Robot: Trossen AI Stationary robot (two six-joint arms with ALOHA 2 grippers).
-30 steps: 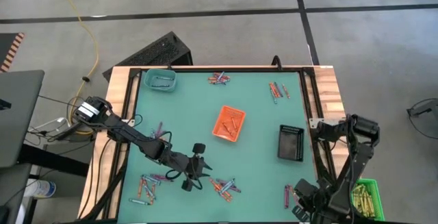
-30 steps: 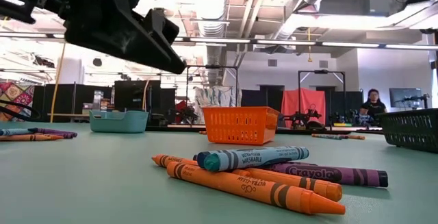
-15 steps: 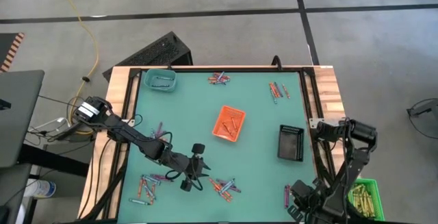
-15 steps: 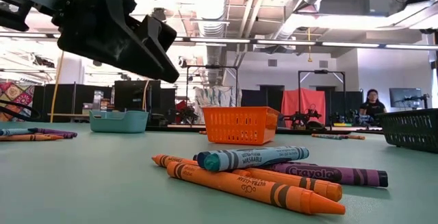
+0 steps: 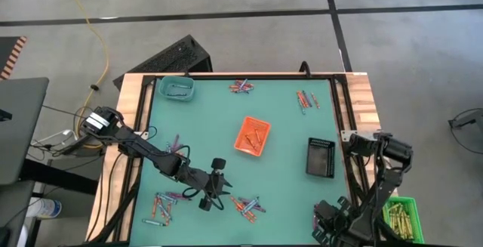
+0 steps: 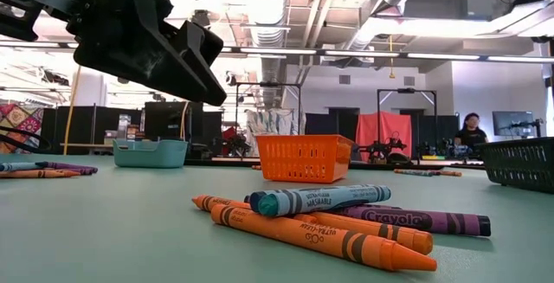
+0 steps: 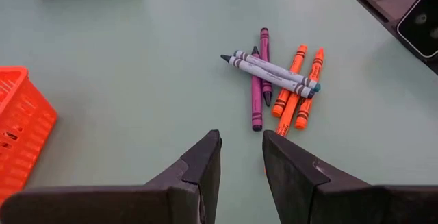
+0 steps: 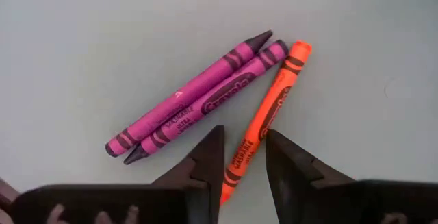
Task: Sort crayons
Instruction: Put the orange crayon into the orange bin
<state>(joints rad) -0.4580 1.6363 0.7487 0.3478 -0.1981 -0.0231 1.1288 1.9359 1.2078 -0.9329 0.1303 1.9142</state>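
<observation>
table (image 5: 287, 179): green | crayons (image 7: 274, 83): orange, purple, blue-grey | baskets: orange (image 5: 253, 136), teal (image 5: 176, 88), black (image 5: 320, 158)

Orange basket (image 5: 252, 136), teal tray (image 5: 176, 88), black bin (image 5: 321, 158).

Lower end of the thin orange wax crayon (image 8: 268, 127) hidden behind the right gripper's dark fingers (image 8: 208, 164), orange plastic mesh basket (image 7: 20, 132) cut by the picture's edge, contents of the small teal plastic tray (image 5: 177, 88) too small to tell, right gripper (image 5: 326, 224) partly cut off in the high view
</observation>
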